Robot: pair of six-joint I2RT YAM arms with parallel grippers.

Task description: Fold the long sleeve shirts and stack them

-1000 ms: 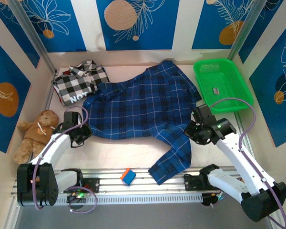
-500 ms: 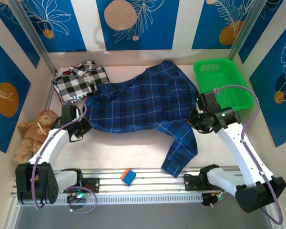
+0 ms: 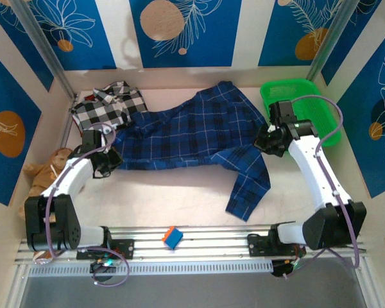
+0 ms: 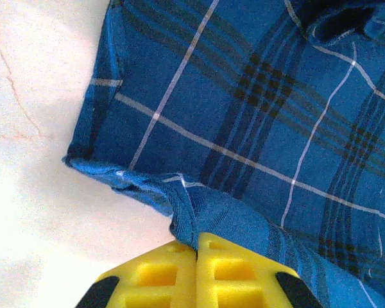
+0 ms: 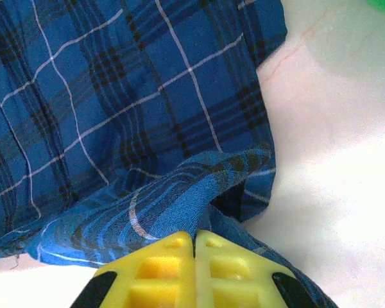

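Note:
A dark blue plaid long sleeve shirt lies spread across the back half of the table, one sleeve trailing toward the front right. My left gripper is shut on its left lower edge; the yellow fingers pinch a fold of blue cloth. My right gripper is shut on the shirt's right edge near the sleeve, yellow pads together on the fabric. A black-and-white checked shirt lies bunched at the back left, partly under the blue one.
A green plastic basket stands at the back right, close behind my right arm. A brown teddy bear lies at the left wall beside my left arm. A small blue and orange block rests on the front rail.
Both grippers have moved toward the back of the table with the blue shirt in them, folding its front edge back. The trailing sleeve has slid off the front rail onto the table.

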